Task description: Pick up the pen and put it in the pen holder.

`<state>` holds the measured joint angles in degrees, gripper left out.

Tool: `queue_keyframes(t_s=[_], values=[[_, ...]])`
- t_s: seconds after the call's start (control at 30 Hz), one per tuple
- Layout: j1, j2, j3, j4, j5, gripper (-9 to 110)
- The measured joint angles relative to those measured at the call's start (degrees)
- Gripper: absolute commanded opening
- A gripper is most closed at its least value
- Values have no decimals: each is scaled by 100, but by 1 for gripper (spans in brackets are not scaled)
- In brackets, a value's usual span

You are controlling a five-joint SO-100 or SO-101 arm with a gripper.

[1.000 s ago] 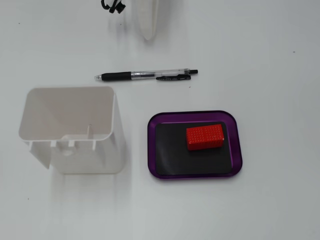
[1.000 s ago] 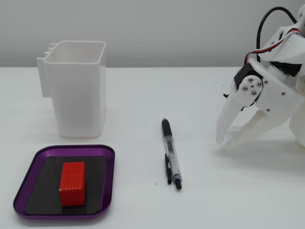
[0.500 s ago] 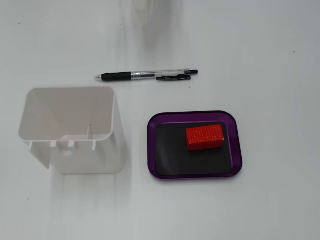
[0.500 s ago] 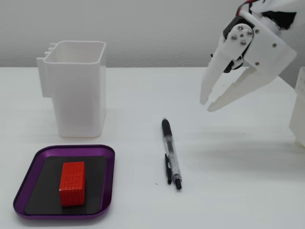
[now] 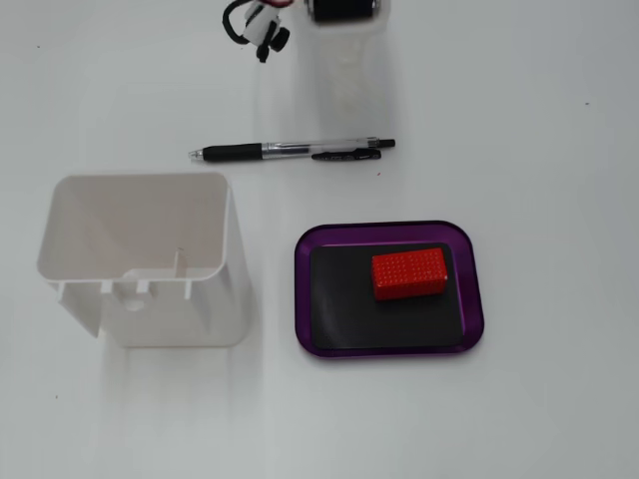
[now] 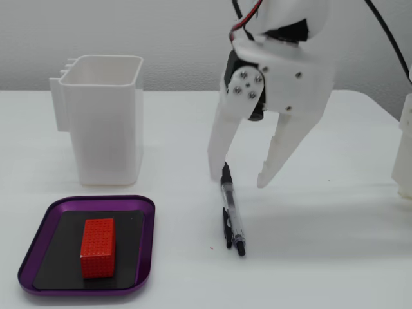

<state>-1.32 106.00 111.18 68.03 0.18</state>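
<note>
A pen (image 5: 290, 151) with a clear barrel and black grip lies flat on the white table; in a fixed view it lies above the pen holder. The holder (image 5: 175, 309) is a tall white open-top box, and it looks empty. In the other fixed view the pen (image 6: 230, 215) lies lengthways, right of the holder (image 6: 106, 129). My white gripper (image 6: 238, 180) hangs with its jaws wide apart and empty, fingertips down on either side of the pen's far end. It is not touching the pen. In a fixed view only arm parts (image 5: 344, 10) show at the top edge.
A purple tray (image 5: 389, 229) with a black mat holds a red block (image 5: 409, 273), right of the holder. In the other fixed view the tray (image 6: 90, 201) and block (image 6: 98, 248) sit in front of the holder. A white object (image 6: 405, 154) stands at the right edge.
</note>
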Motion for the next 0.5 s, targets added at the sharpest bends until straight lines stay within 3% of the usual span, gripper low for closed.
queue_keyframes(t_s=[0.23,0.5], values=[[-53,-888,53,-396,-53,28],[-9,-1011,369,-1011,-53,28]])
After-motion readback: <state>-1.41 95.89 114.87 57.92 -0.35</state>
